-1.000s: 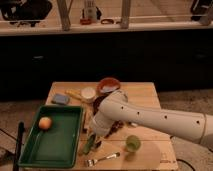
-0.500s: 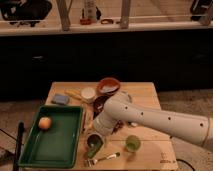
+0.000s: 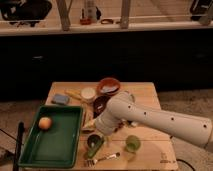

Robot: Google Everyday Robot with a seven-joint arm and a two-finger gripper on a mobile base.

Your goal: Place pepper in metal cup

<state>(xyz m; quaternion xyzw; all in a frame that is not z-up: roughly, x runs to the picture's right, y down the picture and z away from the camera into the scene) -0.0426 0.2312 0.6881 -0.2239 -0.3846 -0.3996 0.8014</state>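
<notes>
At the table's (image 3: 150,102) front edge the gripper (image 3: 97,135) hangs over the metal cup (image 3: 91,141) (its grip cannot be told); the pepper (image 3: 97,146) shows green at that cup's mouth, the fork (image 3: 103,159) just below

The white robot arm (image 3: 155,122) is cut off at the right edge of the view. Its pincer (image 3: 96,138) sits at the near centre of the wooden worktop (image 3: 150,95), directly over the small round grey metal cup (image 3: 92,145), and leaves the cup's far rim in view. The slim green pepper (image 3: 98,148) shows as a long green shape across the cup's right front side; whether it is inside or beside cannot be told. The arm hides the right part of the dark brown bowl (image 3: 99,104).
</notes>
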